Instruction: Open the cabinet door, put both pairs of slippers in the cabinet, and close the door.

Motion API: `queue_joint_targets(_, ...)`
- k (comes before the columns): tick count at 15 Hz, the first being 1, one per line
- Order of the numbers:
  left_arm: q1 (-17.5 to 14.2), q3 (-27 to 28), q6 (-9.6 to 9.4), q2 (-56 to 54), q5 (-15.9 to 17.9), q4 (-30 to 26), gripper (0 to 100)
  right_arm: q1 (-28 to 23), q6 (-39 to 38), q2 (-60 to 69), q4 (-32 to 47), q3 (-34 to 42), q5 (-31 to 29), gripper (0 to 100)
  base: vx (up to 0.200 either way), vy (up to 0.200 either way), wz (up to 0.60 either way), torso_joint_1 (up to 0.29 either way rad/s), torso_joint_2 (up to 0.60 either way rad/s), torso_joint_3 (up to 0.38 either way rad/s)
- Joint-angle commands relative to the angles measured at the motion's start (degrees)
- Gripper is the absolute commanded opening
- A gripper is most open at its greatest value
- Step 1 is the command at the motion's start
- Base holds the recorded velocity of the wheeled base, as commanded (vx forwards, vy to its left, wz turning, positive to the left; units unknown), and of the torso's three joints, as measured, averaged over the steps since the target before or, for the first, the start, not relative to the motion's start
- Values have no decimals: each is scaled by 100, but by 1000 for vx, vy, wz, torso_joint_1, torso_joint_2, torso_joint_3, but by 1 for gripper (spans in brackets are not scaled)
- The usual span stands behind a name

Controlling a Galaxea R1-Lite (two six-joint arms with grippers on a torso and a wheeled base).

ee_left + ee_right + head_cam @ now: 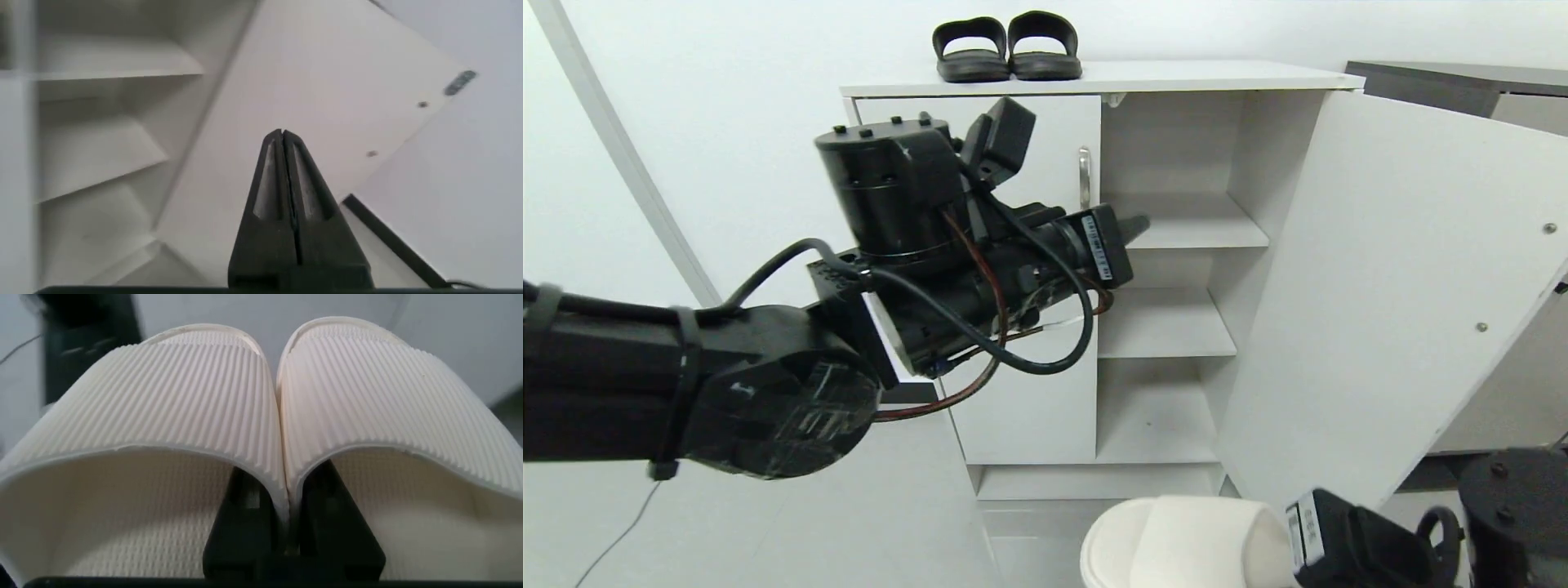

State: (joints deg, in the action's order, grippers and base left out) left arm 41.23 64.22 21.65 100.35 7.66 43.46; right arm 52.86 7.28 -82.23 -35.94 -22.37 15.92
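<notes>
One step done: cabinet door [1380, 286] open, white slippers [261, 400] pinched in right fingers [327, 518], black slippers [1009, 49] atop cabinet [1217, 77], left fingers [267, 192] pressed together.

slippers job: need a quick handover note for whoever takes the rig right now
Left gripper: jaws shut on nothing, raised in front of the cabinet's open side.
Right gripper: jaws shut on the white slippers, pinching both inner edges, low in front of the cabinet.
Black slippers: on the cabinet top.
Done: right door open.
To do: shelve the white pair, fetch and shelve the black pair, close the door.
</notes>
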Motion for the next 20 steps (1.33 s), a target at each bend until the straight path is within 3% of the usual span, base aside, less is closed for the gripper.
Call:
queue_joint_targets(1,-361,-771,-117,-798,-449,-4,0,-663,-209,-514,-10,-461,-291,0,0,0,0,0,0,0)
queue_joint_targets(2,-475,-1483,-205,-1413,-924,-4,0,-786,-798,-804,-54,-822,-880,0,0,0,0,0,0,0)
queue_joint_targets(4,-748,-2537,-284,-2512,-1275,-83,0,-786,-1492,-1287,-344,-1340,-1715,0,0,0,0,0,0,0)
queue_joint_targets(6,-1038,-3284,-627,-3514,-1513,-461,0,-830,-1536,-1700,-669,-1657,-2480,0,0,0,0,0,0,0)
queue_joint_targets(7,-1170,-3776,-926,-4340,-2040,-1138,0,-891,-1536,-1964,-810,-1832,-2963,0,0,0,0,0,0,0)
queue_joint_targets(8,-1477,-4084,-1093,-5008,-2418,-1753,0,-935,-1545,-2105,-818,-1929,-3200,0,0,0,0,0,0,0)
queue_joint_targets(9,-2347,-4418,-1260,-5781,-2523,-2500,0,-988,-1536,-2201,-827,-1964,-3367,0,0,0,0,0,0,0)
queue_joint_targets(10,-3086,-4796,-1427,-6555,-2532,-3133,0,-1006,-1536,-2210,-871,-1982,-3455,0,0,0,0,0,0,0)
queue_joint_targets(11,-3534,-5139,-1471,-7249,-2532,-3458,0,-1006,-1536,-2201,-906,-1991,-3455,0,0,0,0,0,0,0)
queue_joint_targets(12,-3877,-5473,-1506,-8031,-2532,-3722,0,-1006,-1536,-2201,-906,-1973,-3455,0,0,0,0,0,0,0)
queue_joint_targets(13,-4009,-5596,-1532,-8383,-2532,-3854,0,-1006,-1536,-2201,-915,-1973,-3455,0,0,0,0,0,0,0)
queue_joint_targets(14,-4281,-5772,-1550,-9376,-2532,-4372,0,-1006,-1536,-2201,-915,-1955,-3464,0,0,0,0,0,0,0)
queue_joint_targets(15,-4325,-5833,-1532,-9736,-2594,-4785,0,-1006,-1536,-2201,-915,-1947,-3464,0,0,0,0,0,0,0)
queue_joint_targets(17,-4140,-6044,-1532,-10035,-2726,-4680,0,-979,-1519,-2192,-924,-1876,-3464,0,0,0,0,0,0,0)
queue_joint_targets(18,-4132,-6255,-1708,-10035,-2383,-4513,0,-970,-1528,-2201,-924,-1868,-3464,0,0,0,0,0,0,0)
queue_joint_targets(19,-4132,-6396,-1682,-10027,-1952,-4109,0,-935,-1536,-2210,-924,-1815,-3464,0,0,0,0,0,0,0)
queue_joint_targets(20,-4132,-6422,-1682,-10035,-1416,-4126,0,-926,-1536,-2228,-933,-1797,-3455,0,0,0,0,0,0,0)
